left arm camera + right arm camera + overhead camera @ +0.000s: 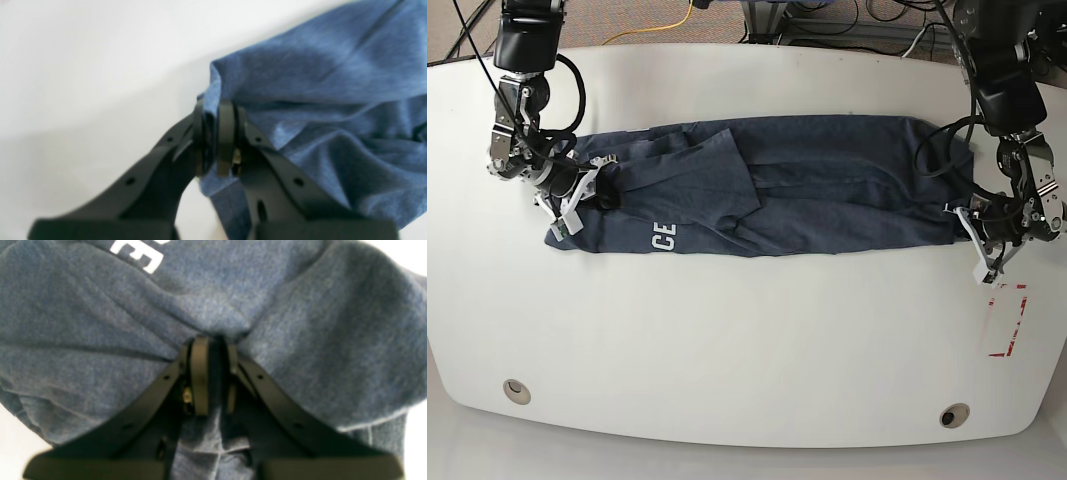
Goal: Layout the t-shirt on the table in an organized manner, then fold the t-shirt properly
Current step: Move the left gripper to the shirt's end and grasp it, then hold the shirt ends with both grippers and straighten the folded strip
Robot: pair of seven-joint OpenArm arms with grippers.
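Near edge of the table (727, 400): bare white, two grommet holes (516, 390), a red mark (1007, 320) toward the right.

Mid-table: the shirt (827, 200) lies as a long band running left to right, partly folded, one flap turned over its middle, white lettering (662, 237) on its near-left part.

Right end of the band: left gripper (215, 140), jaws together on a pinch of the shirt's edge. The wrist view shows cloth squeezed between the pads, with white table beside it.

Left end: right gripper (213, 376), jaws clamped on a bunched ridge of cloth. Fabric puckers toward the pinch, and the lettering sits just beyond it.

Far side: both arms reach in from the far corners, with cables on the floor behind.

Judgement: both ends are gripped, so the step in hand looks like a lift or carry to straighten or fold the band. To do it well, raise both ends together and keep even tension. Move at matched pace so neither pinch slips and the middle flap does not drag into new creases.
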